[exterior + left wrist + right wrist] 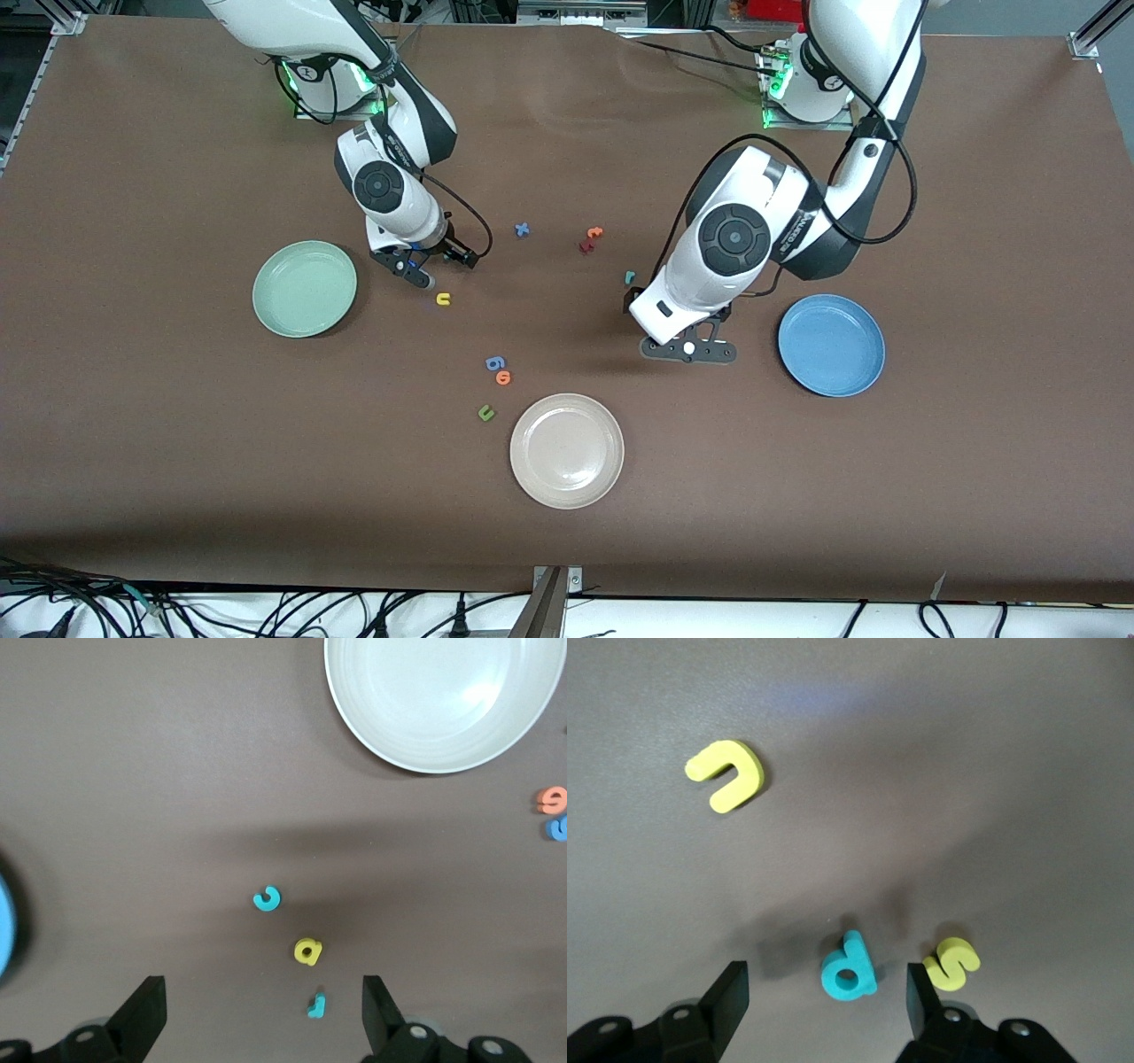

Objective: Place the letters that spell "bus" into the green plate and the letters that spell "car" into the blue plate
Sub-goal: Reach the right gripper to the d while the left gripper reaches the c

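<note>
Right gripper [425, 270] hangs low over the table just beside the green plate [304, 289], on the side toward the table's middle. Its jaws stand apart with nothing between them but air, and the teal b [849, 967] lies flat on the cloth directly between the two fingers [726, 1001]. That is the relation the coming move turns on: the b is centred in the gap, its stem angled across the line between the fingers, so a straight descent and a squeeze should catch it. The yellow s [951, 963] lies touching or nearly touching the outer face of one finger, outside the gap, and could get nudged. The yellow u [443, 299] sits a little farther from the green plate and nearer the front camera than the gripper. The green plate holds no letters yet.

Left gripper [689, 349] hovers well away from the green plate, beside the blue plate [831, 345], jaws wide and empty. Under it lie the teal c [267, 898], yellow a [307, 950] and teal r [316, 1005], in a loose row running away from the gripper, the r closest to the gap. The blue plate is also bare. For the "bus" letters the right arm is plainly the nearer one.

Other letters and a beige plate [566, 450] lie toward the front camera from the green plate.
</note>
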Controlling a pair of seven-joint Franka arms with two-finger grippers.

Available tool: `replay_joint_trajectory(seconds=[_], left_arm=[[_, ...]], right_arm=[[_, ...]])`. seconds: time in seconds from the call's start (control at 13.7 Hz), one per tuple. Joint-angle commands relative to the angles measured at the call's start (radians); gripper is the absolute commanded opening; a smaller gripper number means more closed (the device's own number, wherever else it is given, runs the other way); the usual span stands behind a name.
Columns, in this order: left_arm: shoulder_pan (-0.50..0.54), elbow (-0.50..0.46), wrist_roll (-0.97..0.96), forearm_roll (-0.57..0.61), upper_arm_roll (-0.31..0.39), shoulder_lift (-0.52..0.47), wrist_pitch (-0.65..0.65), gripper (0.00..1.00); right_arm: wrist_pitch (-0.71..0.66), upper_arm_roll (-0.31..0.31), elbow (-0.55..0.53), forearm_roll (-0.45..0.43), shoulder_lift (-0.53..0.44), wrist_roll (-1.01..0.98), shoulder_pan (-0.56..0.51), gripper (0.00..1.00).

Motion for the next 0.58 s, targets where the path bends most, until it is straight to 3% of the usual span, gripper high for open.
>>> replay_joint_trajectory(seconds=[0.0, 0.15, 0.37, 0.51], left_arm=[[-0.018, -0.009, -0.048, 0.048, 0.003, 0.042, 0.056, 0.92], [-0.045, -0.036, -0.138, 0.099, 0.002, 0.054, 0.116, 0.83], [-0.068, -0.046, -0.291, 0.142, 0.002, 0.090, 0.168, 0.86], [-0.067, -0.122, -0.315, 0.142, 0.002, 0.088, 0.259, 0.86]], right_arm=[[0.042, 0.004, -0.027, 0.005, -0.002, -0.014, -0.002, 0.79], [0.043, 0.004, -0.027, 0.005, -0.002, -0.017, -0.001, 0.69], [0.043, 0.004, -0.029, 0.005, -0.002, -0.025, -0.002, 0.45], [0.042, 0.003, -0.027, 0.005, -0.002, -0.043, -0.002, 0.30]])
